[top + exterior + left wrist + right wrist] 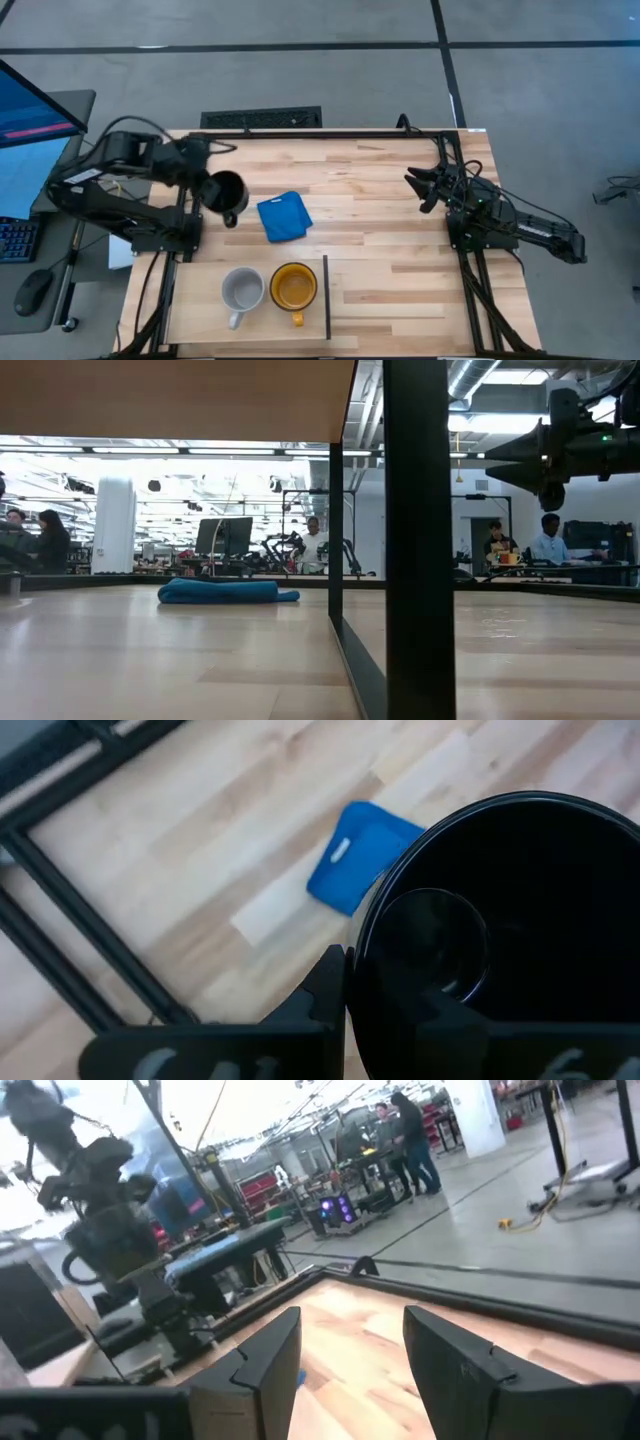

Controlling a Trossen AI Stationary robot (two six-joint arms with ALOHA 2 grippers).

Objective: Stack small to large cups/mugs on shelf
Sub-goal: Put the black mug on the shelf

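Three mugs are in front of you: the black mug (226, 193) hangs in the left gripper (207, 187), whose fingers are pinched shut on its rim, lifted over the table (400, 250) just beside the blue cloth (284, 216) on the left arm's side. You have the grey-white mug (242, 290) and the yellow mug (294, 287) standing upright side by side on the shelf (200, 310), which lies past the blue cloth toward the table's front edge; the yellow one sits nearer the thin dark divider (326, 297). Nothing but bare planks lies between the blue cloth and the shelf. Your right gripper (428, 188) waits well apart from the blue cloth, at the opposite side of the table, fingers spread with nothing between them
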